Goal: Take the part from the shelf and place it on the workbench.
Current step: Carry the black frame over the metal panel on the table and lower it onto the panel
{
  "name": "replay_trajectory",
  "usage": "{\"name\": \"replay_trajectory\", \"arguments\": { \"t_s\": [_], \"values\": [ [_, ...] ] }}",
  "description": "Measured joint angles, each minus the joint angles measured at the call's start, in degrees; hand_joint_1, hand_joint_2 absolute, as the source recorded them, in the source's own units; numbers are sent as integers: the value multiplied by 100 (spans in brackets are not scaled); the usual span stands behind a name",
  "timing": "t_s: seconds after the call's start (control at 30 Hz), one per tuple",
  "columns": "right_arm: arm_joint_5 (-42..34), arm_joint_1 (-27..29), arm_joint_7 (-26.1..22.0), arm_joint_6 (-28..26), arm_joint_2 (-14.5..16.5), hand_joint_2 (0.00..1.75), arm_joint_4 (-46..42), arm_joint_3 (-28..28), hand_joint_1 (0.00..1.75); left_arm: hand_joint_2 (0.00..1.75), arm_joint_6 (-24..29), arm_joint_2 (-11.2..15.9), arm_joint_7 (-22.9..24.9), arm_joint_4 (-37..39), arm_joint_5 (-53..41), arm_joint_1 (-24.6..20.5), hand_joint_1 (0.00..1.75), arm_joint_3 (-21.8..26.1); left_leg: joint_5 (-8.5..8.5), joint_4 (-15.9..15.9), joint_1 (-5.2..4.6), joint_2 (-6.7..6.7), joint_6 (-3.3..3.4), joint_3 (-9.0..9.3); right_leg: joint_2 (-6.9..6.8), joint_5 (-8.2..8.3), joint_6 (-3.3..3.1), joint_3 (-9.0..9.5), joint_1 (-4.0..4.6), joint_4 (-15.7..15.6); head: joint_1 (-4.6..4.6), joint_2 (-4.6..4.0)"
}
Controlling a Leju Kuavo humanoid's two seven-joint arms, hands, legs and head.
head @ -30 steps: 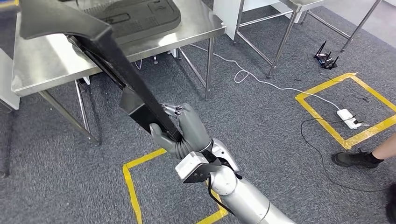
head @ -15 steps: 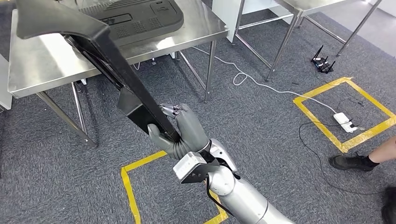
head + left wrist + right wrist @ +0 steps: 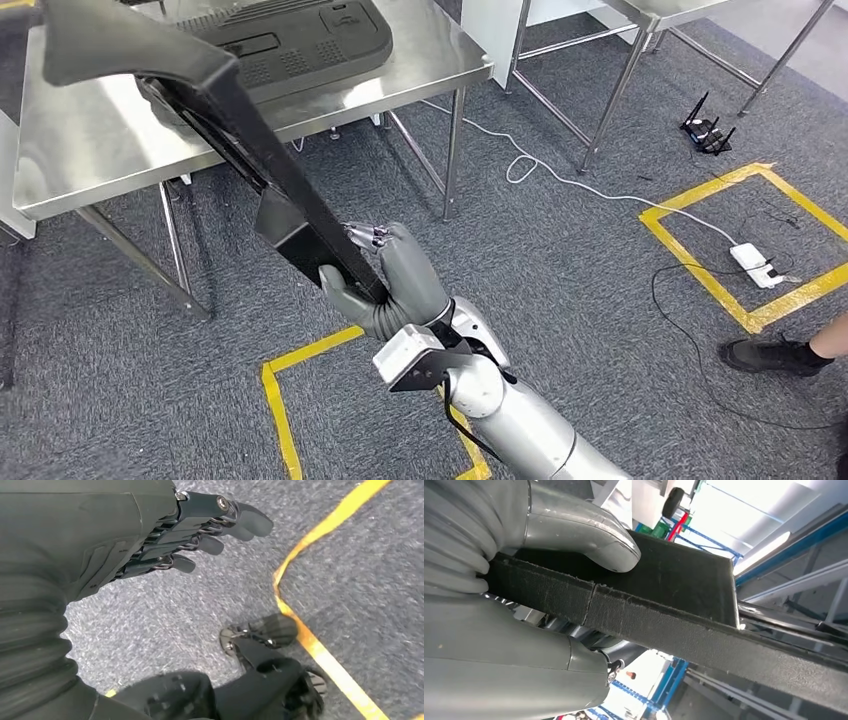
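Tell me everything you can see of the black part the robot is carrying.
The black part is long, flat and matte, plastic-looking with a rough-cut edge. It runs tilted from the right robot hand, which grips its lower end between thumb and fingers, up to a wider end over the steel workbench. Whether that end touches the bench is unclear.

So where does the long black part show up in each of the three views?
Head view: the black part runs diagonally from upper left down to the right hand, which grips its lower end.
Right wrist view: the part crosses the picture, clamped between thumb and fingers.
Left wrist view: I can't find the part; the left hand hangs over carpet.
Shared landmark: the right hand gripping it.
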Motion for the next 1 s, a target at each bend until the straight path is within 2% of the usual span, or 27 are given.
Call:
{"name": "replay_trajectory", "arguments": {
  "t_s": [0.03, 0.1, 0.13, 0.17, 0.2, 0.23, 0.27, 0.3, 0.33, 0.37, 0.47, 0.5, 0.53, 0.63, 0.67, 0.7, 0.77, 0.8, 0.83, 0.87, 0.9, 0.93, 1.0],
  "values": [
    [0, -1, 0, -1, 9, 175, 0, 0, 175, 175, 1, 3, -1, -2, -1, -1, 0, 0, -113, 286, 4, 18, -21, -137, -1, -26, -43, 62, -16, -13, -12, 0],
    [-1, -2, 0, -1, 15, 175, 8, 1, 175, 175, 1, 3, -1, 1, -2, 3, 0, 0, -352, 1040, 6, 35, -52, -558, -3, -100, -96, 158, -6, -14, -27, 0],
    [-1, 3, 0, -1, 15, 175, 15, 2, 175, 175, 1, 3, -1, 2, -3, 7, 0, 1, -392, 1317, 8, 37, -61, -753, 0, -140, -103, 207, -1, -13, -25, 0],
    [-1, 9, 0, -1, 15, 175, 22, 2, 175, 175, 1, 5, -1, 2, -3, 12, 0, 1, -320, 1388, 9, 39, -63, -854, 8, -183, -97, 260, -1, -12, -26, 0],
    [-1, 13, 0, -1, 15, 175, 26, 2, 175, 175, 1, 8, -1, 2, -3, 15, 0, 1, -138, 1235, 9, 44, -59, -842, 17, -229, -87, 325, -2, -12, -27, 0],
    [-1, 16, 0, -1, 17, 175, 28, 2, 175, 175, 1, 13, -1, 2, -3, 18, 0, 1, 116, 900, 10, 51, -50, -732, 27, -282, -69, 400, -4, -12, -27, 0],
    [-1, 16, 0, -1, 19, 175, 29, 2, 175, 175, 1, 17, -1, 2, -3, 22, 0, 1, 340, 525, 8, 58, -38, -575, 33, -340, -43, 454, -2, -13, -26, 0],
    [-1, 10, -1, -1, 22, 175, 30, 2, 175, 175, 1, 19, -1, 4, -3, 24, 0, 1, 477, 187, 0, 59, -23, -412, 38, -394, -10, 497, 15, -10, -27, 0],
    [-1, 4, -1, -1, 25, 175, 31, 2, 175, 175, 0, 20, -2, 6, -3, 21, 0, 1, 528, -26, -9, 55, 1, -302, 39, -433, 22, 521, 30, -15, -29, 0],
    [-1, 1, -1, -1, 26, 175, 31, 3, 175, 175, -1, 19, -3, 8, -3, 19, 0, 1, 497, -111, -20, 49, 29, -255, 40, -451, 54, 533, 47, -16, -29, 0],
    [0, -4, -1, -2, 31, 175, 32, 5, 175, 175, -3, 16, -7, 8, -3, 18, 0, 1, 431, -168, -13, 31, 137, -210, 37, -480, 123, 541, 56, 34, -21, 0],
    [0, -12, -1, -2, 31, 175, 32, 4, 175, 175, -3, 16, -8, 8, -3, 21, 0, 2, 416, -180, -3, 26, 170, -180, 34, -517, 136, 450, 53, 184, -12, 0],
    [1, -18, -2, -3, 29, 175, 32, 3, 175, 175, -3, 16, -10, 7, -3, 22, 0, 2, 401, -190, 5, 21, 198, -153, 33, -580, 137, 280, 50, 452, -2, 0],
    [1, 5, -2, -3, 4, 175, 34, 3, 175, 175, -3, 18, -14, 7, -2, 24, 0, 3, 325, -193, -6, 4, 261, -110, 33, -863, 100, -494, 58, 1530, 11, 0],
    [1, 23, -2, -3, -9, 175, 36, 3, 175, 175, -3, 18, -14, 8, -1, 28, 0, 3, 289, -193, -10, -7, 267, -76, 33, -863, 112, -672, 62, 1666, 11, 0],
    [2, 37, -2, -3, -19, 175, 37, 2, 175, 175, -3, 18, -14, 8, -1, 34, 0, 4, 250, -193, -12, -19, 266, -26, 33, -752, 150, -737, 63, 1583, 11, 0],
    [16, 49, -3, -4, -28, 175, 38, 2, 175, 175, -3, 13, -14, 9, -2, 41, 0, 5, 160, -197, -14, -38, 249, 100, 26, -246, 256, -569, 65, 860, 15, 0],
    [25, 46, -7, -5, -29, 175, 38, 2, 175, 175, -3, 9, -14, 9, -3, 41, 0, 7, 116, -198, -20, -47, 230, 157, 16, -38, 250, -457, 76, 478, 15, 0],
    [36, 44, -10, -8, -30, 175, 38, 3, 175, 175, -3, 5, -14, 9, -3, 36, 0, 9, 77, -209, -25, -54, 203, 192, 7, 86, 204, -358, 93, 201, 19, 0],
    [45, 44, -14, -10, -30, 175, 38, 4, 175, 175, -3, 4, -14, 9, -3, 32, 0, 14, 58, -211, -31, -56, 171, 215, 0, 138, 133, -308, 110, 57, 21, 0],
    [55, 45, -16, -12, -28, 175, 37, 5, 175, 175, -3, 4, -14, 9, -3, 29, 0, 21, 50, -216, -40, -55, 137, 242, -3, 126, 47, -283, 125, 24, 23, 0],
    [69, 47, -16, -16, -24, 175, 36, 5, 175, 175, -1, 6, -14, 8, -3, 28, 0, 28, 39, -229, -42, -50, 106, 267, 0, 143, -3, -234, 115, 7, 25, 0],
    [107, 44, -15, -32, -14, 175, 33, 5, 175, 175, 29, 9, -14, 6, -3, 31, 0, 40, -23, -105, -46, -18, 58, 261, 6, 172, -64, -112, 75, -36, 14, 0]
  ]
}}
